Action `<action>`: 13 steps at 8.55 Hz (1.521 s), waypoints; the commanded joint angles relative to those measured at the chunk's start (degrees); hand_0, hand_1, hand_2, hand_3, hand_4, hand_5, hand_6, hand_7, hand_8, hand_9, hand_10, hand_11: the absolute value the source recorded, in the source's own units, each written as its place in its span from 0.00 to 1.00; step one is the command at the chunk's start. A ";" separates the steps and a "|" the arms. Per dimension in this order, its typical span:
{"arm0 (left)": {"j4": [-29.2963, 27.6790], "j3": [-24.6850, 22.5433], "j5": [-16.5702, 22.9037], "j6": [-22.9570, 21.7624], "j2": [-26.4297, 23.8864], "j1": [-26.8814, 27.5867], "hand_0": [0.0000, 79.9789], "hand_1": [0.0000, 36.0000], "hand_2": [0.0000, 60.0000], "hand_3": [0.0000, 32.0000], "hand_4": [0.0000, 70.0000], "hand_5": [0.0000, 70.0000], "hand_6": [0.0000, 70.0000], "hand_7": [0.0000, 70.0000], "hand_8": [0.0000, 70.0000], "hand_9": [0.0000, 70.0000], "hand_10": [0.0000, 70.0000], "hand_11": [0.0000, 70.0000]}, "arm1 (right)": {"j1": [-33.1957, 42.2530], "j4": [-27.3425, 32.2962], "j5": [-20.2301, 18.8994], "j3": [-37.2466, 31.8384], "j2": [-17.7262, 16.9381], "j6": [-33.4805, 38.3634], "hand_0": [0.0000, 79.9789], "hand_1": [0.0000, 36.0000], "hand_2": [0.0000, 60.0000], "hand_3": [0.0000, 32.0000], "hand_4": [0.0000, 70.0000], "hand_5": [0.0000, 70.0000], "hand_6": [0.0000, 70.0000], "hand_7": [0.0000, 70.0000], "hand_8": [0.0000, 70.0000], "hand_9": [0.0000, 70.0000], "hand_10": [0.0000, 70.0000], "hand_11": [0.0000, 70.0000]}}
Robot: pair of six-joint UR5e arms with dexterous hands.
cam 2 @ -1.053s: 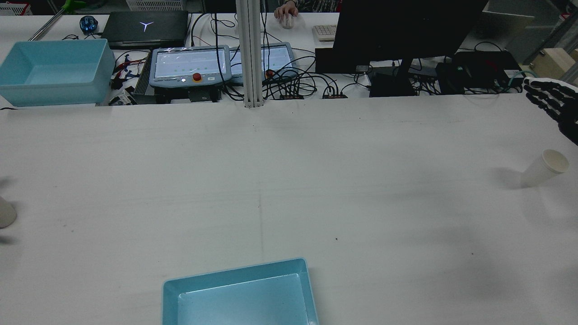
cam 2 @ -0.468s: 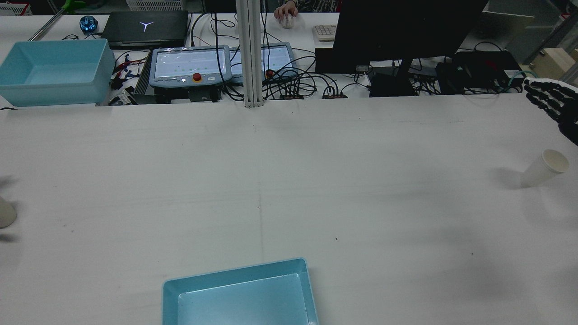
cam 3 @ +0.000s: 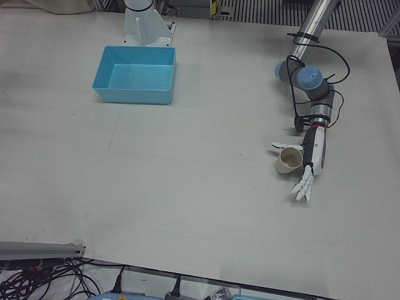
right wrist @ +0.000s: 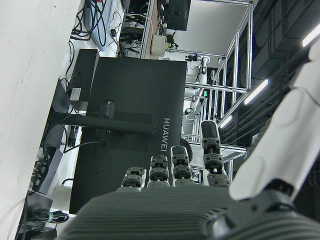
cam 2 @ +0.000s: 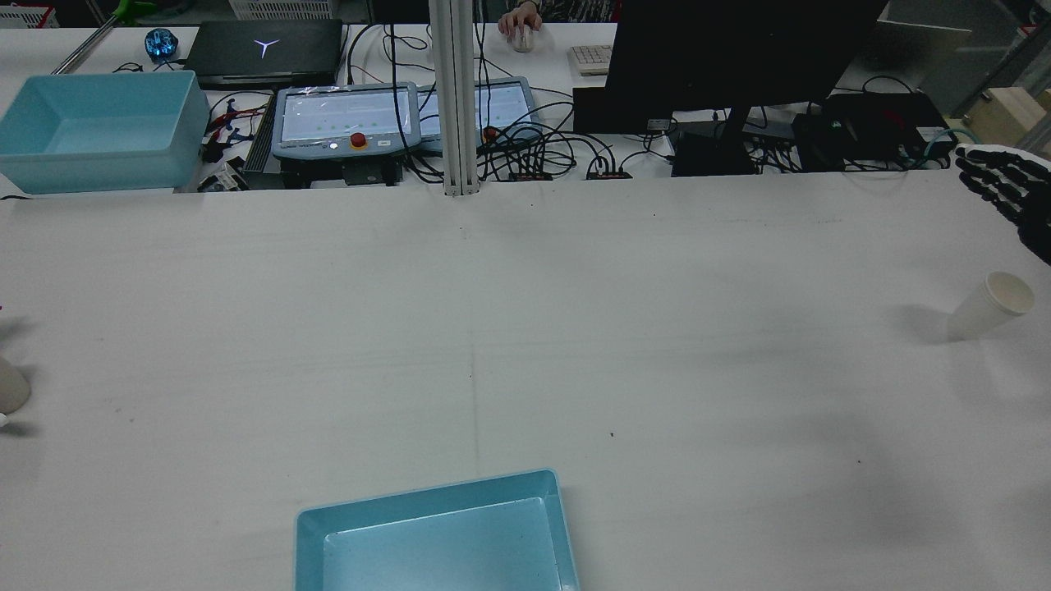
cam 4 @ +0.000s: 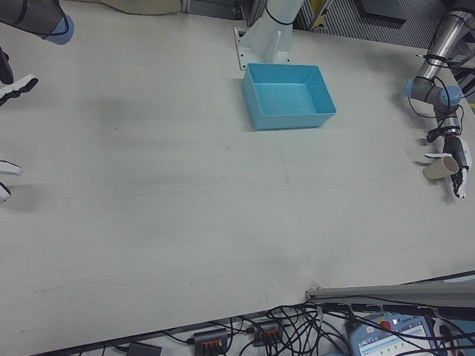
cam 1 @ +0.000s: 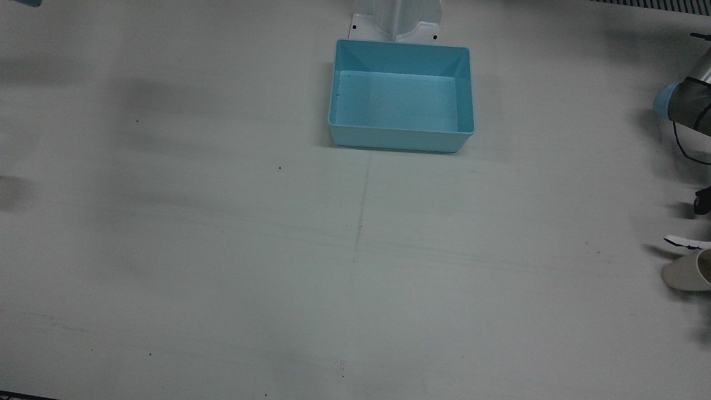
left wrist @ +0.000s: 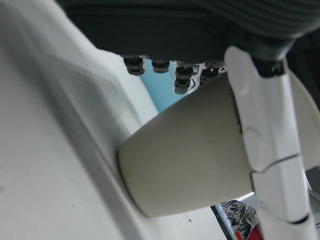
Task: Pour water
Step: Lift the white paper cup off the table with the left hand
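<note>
1. Two paper cups on the counter (cam 2: 525, 328), well apart, one at each side edge.
2. Left cup (cam 3: 289, 161) at the counter's left side, right against the left hand (cam 3: 310, 159). Mouth seen in the left-front view; only the base edge caught in the rear view.
3. Left hand spread, not closed: fingers (cam 3: 304, 189) straight and reaching past the cup, thumb out on the cup's other side. Cup sitting between thumb and palm. In the left hand view, cup wall close against the palm with the thumb crossing in front; firm contact not clear. No wrap around the cup.
4. Right cup (cam 2: 985, 308) upright, mouth open upward, alone on the counter near the right edge.
5. Right hand (cam 2: 1010, 193) in the air beyond that cup, apart from it. Dark fingers stretched out and separated, nothing in them. Same straight fingers in the right hand view, with a black monitor (right wrist: 125, 130) behind.
6. Blue bin (cam 1: 402, 141) at mid-counter on the robot's side, just before the pedestal, well apart from both cups.
7. Second blue bin (cam 2: 103, 172) on the far bench, next to two teach pendants (cam 2: 345, 119) and a tangle of cables.
</note>
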 commanded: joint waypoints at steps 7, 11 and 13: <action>1.75 -0.24 0.09 -0.09 -0.22 0.00 0.80 0.66 0.02 0.00 0.36 0.50 0.10 0.15 0.04 0.03 0.06 0.12 | 0.09 0.09 0.10 0.11 -0.01 0.15 0.60 0.15 0.00 0.00 0.34 0.30 0.12 0.23 0.12 0.14 0.06 0.09; 2.19 -0.50 0.18 -0.09 -0.22 0.00 0.80 0.61 0.00 0.00 0.62 0.79 0.11 0.15 0.04 0.03 0.07 0.13 | 0.18 0.09 0.10 0.03 -0.01 0.15 0.60 0.16 0.00 0.00 0.34 0.30 0.12 0.23 0.12 0.14 0.06 0.09; 2.54 -0.59 0.18 -0.17 -0.22 0.00 0.80 0.60 0.00 0.00 0.67 0.87 0.11 0.14 0.05 0.03 0.07 0.13 | 0.18 0.09 0.10 0.03 -0.09 0.15 0.60 0.16 0.00 0.00 0.34 0.30 0.12 0.23 0.12 0.14 0.06 0.09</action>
